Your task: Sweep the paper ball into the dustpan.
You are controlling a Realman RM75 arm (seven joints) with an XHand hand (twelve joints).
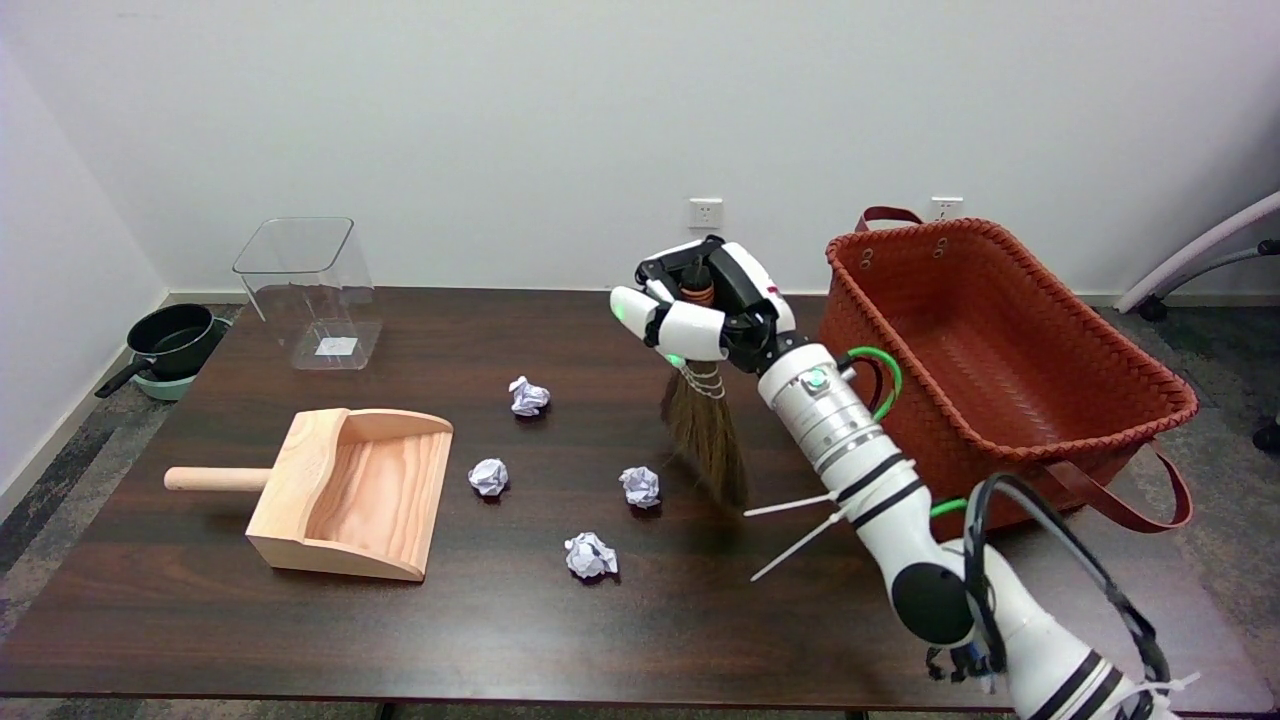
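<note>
The surface (250, 620) is dark brown wood with a faint grain. The dustpan (350, 490) is pale natural wood. Four paper balls are white with greyish creases: one (529, 396), one (488, 476), one (640, 486) and one (590, 555). The broom (708, 435) has brown bristles bound with silver wire. The robot hand (705, 305) is white and black, with green lights. The basket (1000, 350) is rust-red in a woven pattern. The bin (310, 290) is clear. The pan (170, 340) is black.

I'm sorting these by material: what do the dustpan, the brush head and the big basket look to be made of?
Dustpan: pale unfinished wood, grain visible. Brush head: brown natural-looking bristles bound with wire, probably plant fibre. Basket: reddish-brown woven strips, leather or plastic; cannot tell which.
</note>
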